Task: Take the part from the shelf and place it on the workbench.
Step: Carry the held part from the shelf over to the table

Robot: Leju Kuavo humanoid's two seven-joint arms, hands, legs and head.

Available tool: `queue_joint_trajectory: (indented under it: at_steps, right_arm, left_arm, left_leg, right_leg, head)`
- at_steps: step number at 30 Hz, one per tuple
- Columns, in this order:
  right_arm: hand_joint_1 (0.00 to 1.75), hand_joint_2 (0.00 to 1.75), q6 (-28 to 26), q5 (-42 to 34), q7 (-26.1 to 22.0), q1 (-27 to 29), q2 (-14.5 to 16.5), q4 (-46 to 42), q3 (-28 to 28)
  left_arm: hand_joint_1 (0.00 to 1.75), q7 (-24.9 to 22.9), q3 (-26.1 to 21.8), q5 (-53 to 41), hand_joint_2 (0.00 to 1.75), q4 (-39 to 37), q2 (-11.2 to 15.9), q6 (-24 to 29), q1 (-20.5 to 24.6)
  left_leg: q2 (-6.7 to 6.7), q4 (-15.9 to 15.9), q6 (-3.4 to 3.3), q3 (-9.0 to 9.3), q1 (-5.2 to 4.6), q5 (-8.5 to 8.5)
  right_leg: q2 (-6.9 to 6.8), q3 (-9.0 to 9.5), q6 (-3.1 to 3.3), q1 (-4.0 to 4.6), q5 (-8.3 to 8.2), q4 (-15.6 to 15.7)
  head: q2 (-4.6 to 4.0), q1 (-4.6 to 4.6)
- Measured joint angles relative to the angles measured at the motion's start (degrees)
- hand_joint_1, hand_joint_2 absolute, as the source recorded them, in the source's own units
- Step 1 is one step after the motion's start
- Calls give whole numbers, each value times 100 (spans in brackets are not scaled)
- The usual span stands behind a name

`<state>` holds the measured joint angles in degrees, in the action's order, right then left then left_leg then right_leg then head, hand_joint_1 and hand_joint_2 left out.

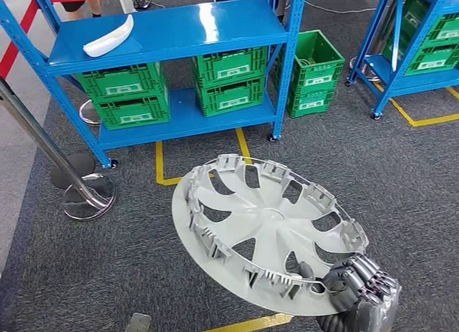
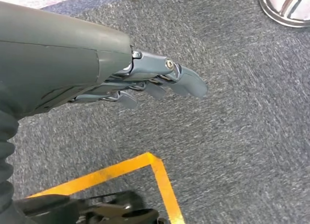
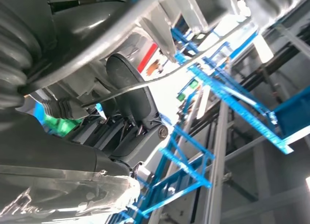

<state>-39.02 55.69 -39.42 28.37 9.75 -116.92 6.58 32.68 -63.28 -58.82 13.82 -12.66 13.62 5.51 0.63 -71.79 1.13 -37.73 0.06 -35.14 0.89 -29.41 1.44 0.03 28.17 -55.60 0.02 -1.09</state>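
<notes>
Head view: we are seeing the right hand (image 1: pixel 360 289) gripping the grey wheel cover (image 1: pixel 265 228) by its near rim, the fingers (image 1: pixel 374 271) curling over the edge. The cover is tilting, ribbed inner face up, and reaching out past the fingers over the grey carpet (image 1: pixel 135 260), touching nothing else. Well beyond the fingers a blue shelf (image 1: pixel 168 31) is carrying a white curved part (image 1: pixel 110 38) on its top deck, with green crates (image 1: pixel 124 95) on the deck below.

Left wrist view: we are watching the left hand (image 2: pixel 161 81) hanging above the carpet, its fingers (image 2: pixel 190 83) lying straight and close together with nothing in them. A yellow floor line (image 2: pixel 161 178) is showing at the bottom of the view.

Right wrist view: we are looking from under the cover's rim (image 3: pixel 120 35), with the thumb (image 3: pixel 128 93) pressing against it; blue racking (image 3: pixel 226 88) is showing past the fingers.
</notes>
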Motion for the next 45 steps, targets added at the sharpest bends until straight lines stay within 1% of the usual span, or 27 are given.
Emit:
queue_joint_trajectory:
  at_steps: [2,4,6,7,9,10,11,13,15,16,17,19,21,22,24,25,28,30,32,33,35,37,39,41,42,43,45]
  right_arm:
    - [175,175,0,17,-9,37,17,-24,-55]
    - [175,175,0,34,-14,74,35,-48,-105]
    - [175,175,0,41,-17,102,45,-79,-145]
    - [175,175,0,43,-19,109,49,-92,-162]
    - [175,175,-1,48,-22,124,57,-120,-192]
    - [175,175,-1,50,-22,138,60,-133,-206]
    - [175,175,-2,52,-22,147,61,-144,-220]
    - [175,175,-2,54,-22,155,61,-155,-237]
    - [175,175,-1,56,-23,161,61,-155,-245]
    - [175,175,-1,60,-23,166,61,-155,-248]
    - [175,175,0,68,-23,169,61,-155,-251]
    - [175,175,0,99,-22,154,61,-154,-252]
    - [175,175,0,147,-19,113,63,-151,-239]
    - [175,175,0,170,-16,93,64,-147,-228]
    - [175,175,0,206,-8,73,70,-137,-208]
    - [175,175,0,219,-3,64,74,-131,-199]
    - [175,175,0,261,25,-22,79,-89,-135]
    - [175,175,1,297,64,-133,79,-21,-50]
    - [175,175,2,336,103,-244,79,66,44]
    - [175,175,2,357,121,-292,79,105,83]
    - [175,175,2,398,160,-385,79,173,155]
    - [175,175,2,428,197,-485,79,238,229]
    - [175,175,2,445,222,-547,79,287,273]
    - [175,175,1,458,227,-574,79,319,289]
    - [175,175,1,464,221,-590,79,331,291]
    - [175,175,0,467,212,-600,79,343,292]
    - [175,175,0,446,189,-583,79,357,270]
  left_arm:
    - [0,0,4,0,175,-4,-14,0,8]
    - [0,0,10,0,175,-5,-15,0,17]
    - [0,0,15,0,175,-9,-20,0,30]
    - [0,0,18,-1,175,-10,-28,0,35]
    - [0,0,22,-2,175,-15,-49,0,45]
    - [0,0,26,-1,175,-17,-60,0,52]
    - [0,0,28,0,175,-19,-69,0,54]
    - [0,0,31,1,175,-21,-76,-1,44]
    - [0,0,31,0,175,-21,-74,-2,27]
    - [0,0,31,2,175,-21,-72,-3,25]
    - [0,1,31,2,175,-21,-70,-5,27]
    - [0,14,31,3,175,-21,-67,-10,31]
    - [0,44,31,3,175,-21,-55,2,33]
    - [0,57,31,3,175,-21,-49,13,34]
    - [0,74,31,5,175,-21,-40,34,36]
    - [0,80,31,8,175,-21,-37,38,37]
    - [0,106,30,43,175,-21,-10,2,9]
    - [0,118,25,99,175,-21,33,-79,-32]
    - [0,122,18,144,175,-21,79,-153,-54]
    - [0,123,14,156,175,-21,100,-178,-57]
    - [0,126,8,172,175,-21,143,-224,-57]
    - [0,133,-1,180,175,-21,179,-272,-56]
    - [0,147,-6,188,175,-21,195,-323,-52]
    - [0,168,-8,201,175,-21,209,-371,-42]
    - [0,177,-10,204,175,-21,215,-387,-41]
    - [0,182,-11,200,175,-21,222,-397,-45]
    - [0,187,-13,178,175,-22,228,-405,-65]
  left_leg:
    - [-29,69,-27,178,1,197]
    - [-219,715,-108,618,-5,487]
    - [-449,1317,-180,972,-5,586]
    - [-494,1451,-196,1037,-9,576]
    - [-376,1560,-207,1028,6,582]
    - [-303,1597,-224,1008,22,603]
    - [-228,1629,-247,982,38,630]
    - [-74,1633,-282,915,38,689]
    - [96,1624,-283,852,28,735]
    - [175,1620,-273,825,27,753]
    - [249,1613,-260,802,28,769]
    - [375,1594,-223,777,22,788]
    - [470,1562,-165,758,-4,800]
    - [512,1553,-129,752,-15,811]
    - [563,1541,-57,745,-3,824]
    - [492,1494,-18,726,9,769]
    - [82,761,50,435,31,223]
    - [-14,50,37,152,31,-93]
    - [-42,0,-7,160,26,18]
    - [-82,299,-43,315,20,216]
    - [-316,1075,-136,694,15,567]
    - [-489,1481,-186,869,8,664]
    - [-419,1547,-197,870,5,683]
    - [-285,1612,-226,863,27,752]
    - [-205,1643,-238,854,40,782]
    - [-124,1648,-248,839,36,794]
    - [44,1644,-254,807,29,801]
  right_leg:
    - [123,-153,-18,8,-93,-45]
    - [237,-280,-50,11,-156,-99]
    - [332,-367,-105,12,-215,-141]
    - [379,-407,-142,7,-253,-152]
    - [456,-493,-219,9,-314,-174]
    - [403,-559,-253,17,-274,-229]
    - [301,-654,-290,22,-151,-384]
    - [47,-934,-365,-1,273,-1040]
    - [-45,-1146,-428,-42,572,-1704]
    - [-68,-1116,-449,-58,571,-1769]
    - [-97,-969,-465,-74,481,-1609]
    - [-278,-422,-473,-89,226,-801]
    - [-429,-43,-398,-75,105,-193]
    - [-450,-17,-346,-58,107,-108]
    - [-347,-76,-235,-45,60,-113]
    - [-304,-98,-186,-48,33,-111]
    - [-154,-167,-56,-53,-71,-101]
    - [-7,-246,-27,-27,-133,-110]
    - [154,-299,-26,3,-174,-123]
    - [228,-312,-30,15,-188,-129]
    - [362,-338,-51,32,-216,-147]
    - [477,-398,-104,24,-255,-171]
    - [582,-469,-186,5,-305,-168]
    - [453,-582,-244,11,-221,-280]
    - [308,-701,-269,13,-74,-497]
    - [140,-852,-293,4,129,-828]
    - [-21,-1177,-356,-33,500,-1603]
  head:
    - [0,0]
    - [0,0]
    - [0,-2]
    - [0,-1]
    - [0,5]
    - [0,-8]
    - [0,-36]
    - [0,-86]
    - [0,-98]
    - [0,-99]
    - [0,-100]
    - [0,-102]
    - [0,-93]
    - [0,-88]
    - [0,-81]
    - [0,-79]
    - [0,-61]
    - [0,-61]
    - [0,-61]
    - [0,-60]
    - [0,-66]
    - [0,-68]
    - [0,-64]
    - [0,-84]
    - [0,-107]
    - [0,-121]
    - [0,-141]
